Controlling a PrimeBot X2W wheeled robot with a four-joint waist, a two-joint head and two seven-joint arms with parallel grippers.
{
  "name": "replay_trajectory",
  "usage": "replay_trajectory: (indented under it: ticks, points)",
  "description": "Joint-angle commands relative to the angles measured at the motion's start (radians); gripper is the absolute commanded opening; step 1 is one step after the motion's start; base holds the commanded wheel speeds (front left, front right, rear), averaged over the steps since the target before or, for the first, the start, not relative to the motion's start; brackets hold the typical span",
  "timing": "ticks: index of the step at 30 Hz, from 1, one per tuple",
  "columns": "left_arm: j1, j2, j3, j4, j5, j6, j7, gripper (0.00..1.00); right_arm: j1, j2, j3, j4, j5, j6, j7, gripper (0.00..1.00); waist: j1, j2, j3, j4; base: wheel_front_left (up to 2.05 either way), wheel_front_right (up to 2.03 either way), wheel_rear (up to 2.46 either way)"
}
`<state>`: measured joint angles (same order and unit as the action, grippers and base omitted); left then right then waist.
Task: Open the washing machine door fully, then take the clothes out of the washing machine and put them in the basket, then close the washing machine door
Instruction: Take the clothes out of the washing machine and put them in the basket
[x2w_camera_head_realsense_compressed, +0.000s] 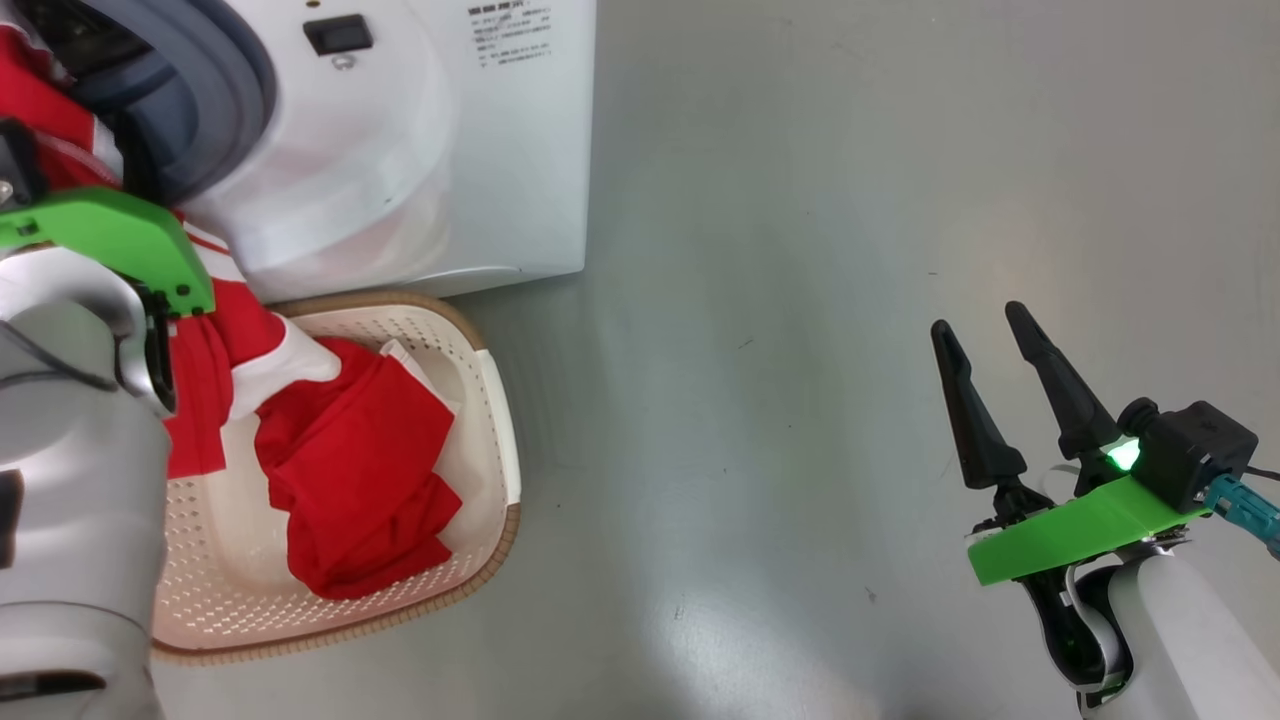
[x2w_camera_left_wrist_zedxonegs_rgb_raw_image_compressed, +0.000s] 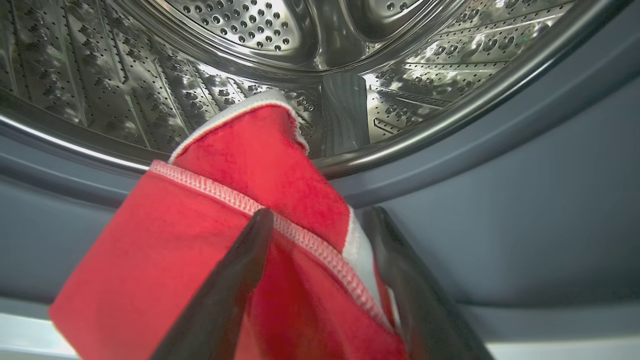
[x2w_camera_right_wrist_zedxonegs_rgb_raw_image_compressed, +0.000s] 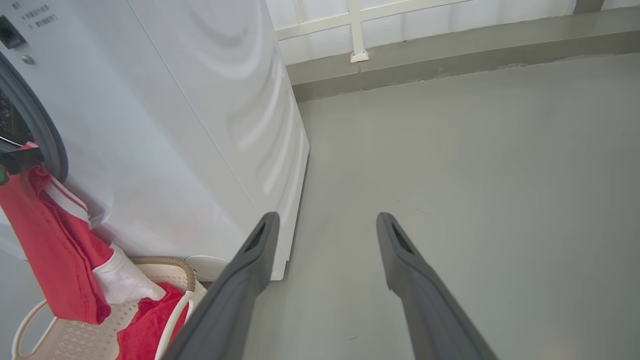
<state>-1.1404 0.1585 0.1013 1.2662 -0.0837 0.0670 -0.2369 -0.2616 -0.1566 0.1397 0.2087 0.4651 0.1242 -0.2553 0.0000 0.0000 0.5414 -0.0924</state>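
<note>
Red clothes (x2w_camera_left_wrist_zedxonegs_rgb_raw_image_compressed: 200, 250), likely limp and light, hang at the drum (x2w_camera_left_wrist_zedxonegs_rgb_raw_image_compressed: 250, 30) rim between the spread left gripper (x2w_camera_left_wrist_zedxonegs_rgb_raw_image_compressed: 320, 212); best pinched at the hem (x2w_camera_left_wrist_zedxonegs_rgb_raw_image_compressed: 225, 196). Right gripper (x2w_camera_head_realsense_compressed: 978, 320) spread, empty.

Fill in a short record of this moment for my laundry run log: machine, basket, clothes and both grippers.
washing machine: white, standing on the grey floor
basket: against the machine's foot, with a red garment inside
hanging garment: red and white, draped from the machine's opening down to the basket
left gripper: at the opening, fingers apart, hanging garment between them
right gripper: open, holding nothing, above the floor
</note>
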Motion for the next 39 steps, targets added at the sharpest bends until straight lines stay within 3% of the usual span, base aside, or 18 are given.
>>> replay_trajectory:
  ticks: [1, 6, 7, 8, 9, 11, 18, 22, 30, 39]
  points:
    - [-0.005, 0.058, 0.005, -0.004, 0.01, 0.018, 0.006, 1.0, -0.005, -0.004, 0.018, -0.022, 0.002, 0.007, -0.006, 1.0, 0.0, 0.0, 0.002, -0.002, 0.0, 0.0, 0.0]
    - [-0.013, 0.072, -0.003, 0.009, 0.01, 0.034, 0.016, 1.0, -0.009, -0.001, 0.017, -0.023, 0.002, 0.007, -0.006, 1.0, 0.0, 0.0, 0.005, -0.007, 0.0, 0.0, 0.0]
    - [-0.013, 0.074, -0.003, 0.01, 0.007, 0.036, 0.016, 0.8, -0.009, -0.001, 0.016, -0.023, 0.002, 0.007, -0.006, 1.0, 0.0, 0.0, 0.005, -0.008, 0.0, 0.0, 0.0]
    - [-0.013, 0.075, -0.004, 0.012, 0.006, 0.038, 0.015, 0.49, -0.009, -0.001, 0.016, -0.023, 0.002, 0.007, -0.006, 1.0, 0.0, 0.0, 0.005, -0.008, 0.0, 0.0, 0.0]
    - [-0.013, 0.077, -0.004, 0.013, 0.004, 0.041, 0.014, 0.38, -0.009, -0.001, 0.015, -0.023, 0.002, 0.007, -0.006, 1.0, 0.0, 0.0, 0.006, -0.008, 0.0, 0.0, 0.0]
    - [-0.013, 0.079, -0.005, 0.014, 0.001, 0.046, 0.008, 0.0, -0.01, -0.001, 0.015, -0.023, 0.002, 0.007, -0.006, 1.0, 0.0, 0.0, 0.006, -0.008, 0.0, 0.0, 0.0]
    - [-0.007, 0.08, 0.007, 0.011, -0.024, 0.047, -0.013, 0.0, -0.009, -0.003, 0.01, -0.024, 0.001, 0.007, -0.006, 1.0, 0.0, 0.0, 0.004, -0.004, 0.0, 0.0, 0.0]
    - [0.012, 0.075, 0.032, -0.034, -0.059, 0.025, -0.023, 0.0, -0.008, -0.004, 0.005, -0.024, 0.001, 0.007, -0.006, 1.0, 0.0, 0.0, 0.0, 0.002, 0.0, 0.0, 0.0]
    - [0.187, 0.033, 0.105, -0.365, -0.101, -0.02, -0.025, 0.0, -0.002, -0.004, -0.008, -0.026, -0.003, 0.007, -0.006, 1.0, 0.0, 0.0, -0.015, 0.022, 0.0, 0.0, 0.0]
    - [0.409, -0.071, 0.199, -0.666, -0.096, -0.095, -0.025, 0.0, 0.009, -0.012, -0.011, -0.025, -0.005, 0.007, -0.006, 1.0, 0.0, 0.0, -0.037, 0.048, 0.0, 0.0, 0.0]
